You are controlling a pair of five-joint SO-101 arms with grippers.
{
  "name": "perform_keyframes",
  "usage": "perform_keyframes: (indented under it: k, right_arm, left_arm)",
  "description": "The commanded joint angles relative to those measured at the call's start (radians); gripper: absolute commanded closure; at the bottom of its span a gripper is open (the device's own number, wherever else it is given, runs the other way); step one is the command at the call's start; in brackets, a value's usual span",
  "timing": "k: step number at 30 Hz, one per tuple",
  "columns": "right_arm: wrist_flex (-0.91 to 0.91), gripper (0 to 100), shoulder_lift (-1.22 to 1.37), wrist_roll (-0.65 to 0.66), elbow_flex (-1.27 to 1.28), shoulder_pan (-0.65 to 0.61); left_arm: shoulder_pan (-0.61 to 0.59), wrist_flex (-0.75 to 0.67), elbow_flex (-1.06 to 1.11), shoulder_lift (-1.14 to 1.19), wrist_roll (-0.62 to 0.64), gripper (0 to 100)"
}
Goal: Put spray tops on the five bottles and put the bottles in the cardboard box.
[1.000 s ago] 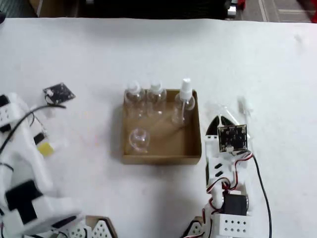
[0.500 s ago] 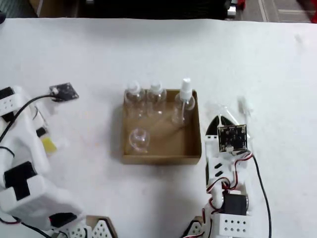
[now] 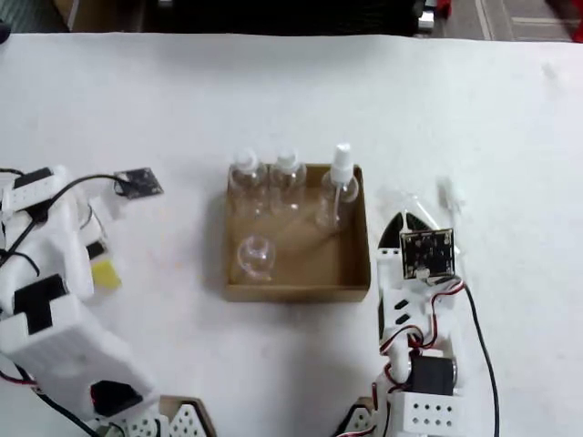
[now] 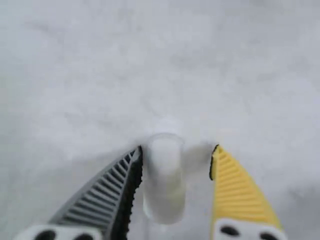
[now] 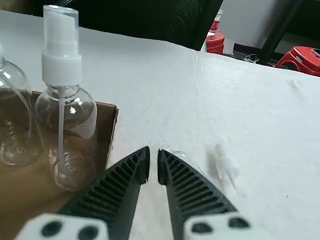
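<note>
Left gripper (image 4: 175, 155), left of the cardboard box (image 3: 296, 291), is being held narrowly apart around a white spray top (image 4: 164, 175). The black jaw is touching it, with a gap at the yellow.

Right gripper (image 5: 152, 159), right of the box, is being held nearly closed and empty.

Capped bottle (image 3: 339, 196) is being housed in the box's far right corner. A loose top (image 5: 225, 167) is lying on the table right of the box.

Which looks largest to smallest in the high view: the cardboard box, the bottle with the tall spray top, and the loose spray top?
Largest: cardboard box.
Then: bottle with the tall spray top.
Smallest: loose spray top.
</note>
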Motion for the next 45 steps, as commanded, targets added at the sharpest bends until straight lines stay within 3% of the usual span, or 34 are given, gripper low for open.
perform_keyframes:
  k: [1,3,8,18,23,27,31,34,41,45]
  right_arm:
    - [-0.024,98.1,-0.007,0.014,0.009,0.007]
    - [-0.024,98.1,-0.007,0.014,0.009,0.007]
    - [-0.024,98.1,-0.007,0.014,0.009,0.007]
    - [-0.024,98.1,-0.007,0.014,0.009,0.007]
    - [-0.024,98.1,-0.007,0.014,0.009,0.007]
    - [-0.025,98.1,-0.008,0.014,0.009,0.007]
    - [-0.025,98.1,-0.008,0.014,0.009,0.008]
    - [-0.025,98.1,-0.008,0.014,0.009,0.008]
    - [-0.025,98.1,-0.008,0.014,0.009,0.008]
    - [-0.025,98.1,-0.008,0.014,0.009,0.008]
  left_arm:
    - [0.016,-0.046,-0.015,0.03,-0.003,79]
    - [0.016,-0.052,-0.015,0.035,-0.003,81]
    - [0.039,-0.035,-0.017,0.028,-0.003,98]
    - [0.157,0.336,-0.19,-0.12,0.023,98]
    - [0.26,0.531,-0.446,-0.3,0.273,98]
    - [0.349,0.529,-0.617,-0.49,0.517,98]
    - [0.458,0.525,-0.683,-0.668,0.661,98]
    - [0.553,0.496,-0.654,-0.769,0.755,98]
    - [0.756,0.322,-0.47,-0.951,1.197,98]
    - [0.845,0.16,-0.229,-1.095,1.26,98]
